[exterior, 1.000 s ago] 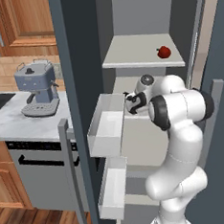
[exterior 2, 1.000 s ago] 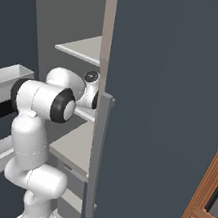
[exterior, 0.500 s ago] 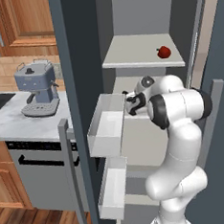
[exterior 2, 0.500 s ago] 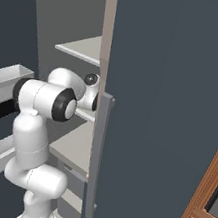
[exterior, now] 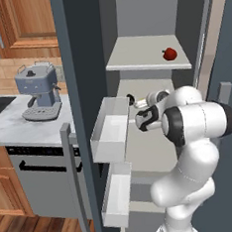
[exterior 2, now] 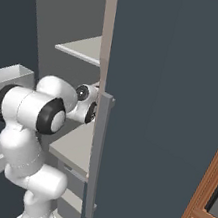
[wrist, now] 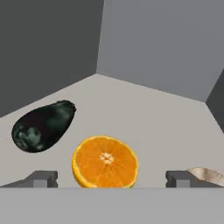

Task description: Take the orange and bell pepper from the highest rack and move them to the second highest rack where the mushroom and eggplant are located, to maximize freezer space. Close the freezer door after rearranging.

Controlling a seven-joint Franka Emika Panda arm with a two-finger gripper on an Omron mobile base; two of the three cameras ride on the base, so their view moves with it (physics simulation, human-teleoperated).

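Open freezer beside a marble counter with a blue espresso machine [exterior: 38, 91]; the bell pepper [exterior: 170, 54] sits on the highest rack [exterior: 143, 60]; the arm has barely shifted since a second ago; the gripper [wrist: 111, 178] is spread open, the orange [wrist: 105, 162] between its tips on the second rack [wrist: 148, 118], eggplant [wrist: 43, 126] just beside.

Pale grey rack [wrist: 144, 113] with halved orange [wrist: 105, 162], dark eggplant [wrist: 43, 126] beside it, mushroom [wrist: 205, 175] at the edge.
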